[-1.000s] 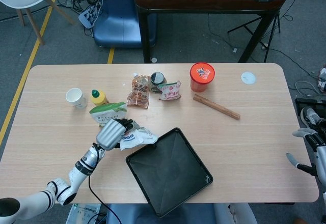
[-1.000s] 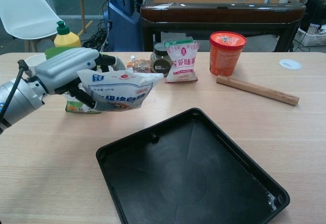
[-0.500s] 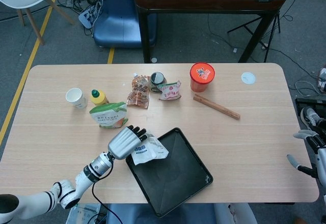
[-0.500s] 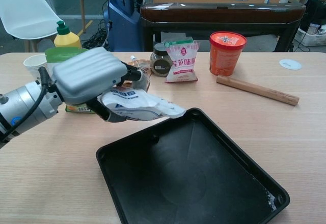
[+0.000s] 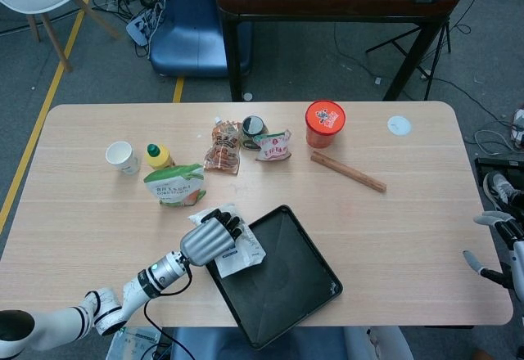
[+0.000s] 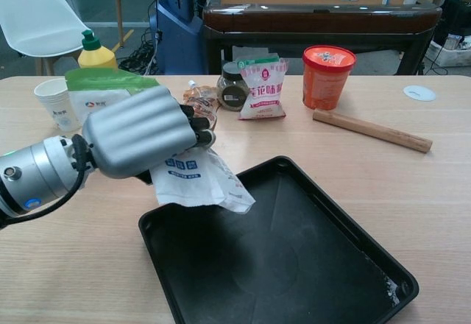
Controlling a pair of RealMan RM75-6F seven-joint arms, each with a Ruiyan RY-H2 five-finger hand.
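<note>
The left hand [image 6: 140,136] grips a white packet [image 6: 197,182] with its fingers curled over the packet's top, holding it above the far-left edge of the black tray [image 6: 294,265], with the packet's lower corner hanging over the tray rim. The right hand [image 5: 498,245] sits at the far right table edge, well apart from the tray; fingers apart, holding nothing. A green-topped pouch [image 6: 103,92] stands just behind the left hand.

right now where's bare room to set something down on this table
Bare wood lies right of the black tray, below the wooden stick, and along the left edge below the paper cup. The back middle is crowded around the pink snack packet and red tub.
</note>
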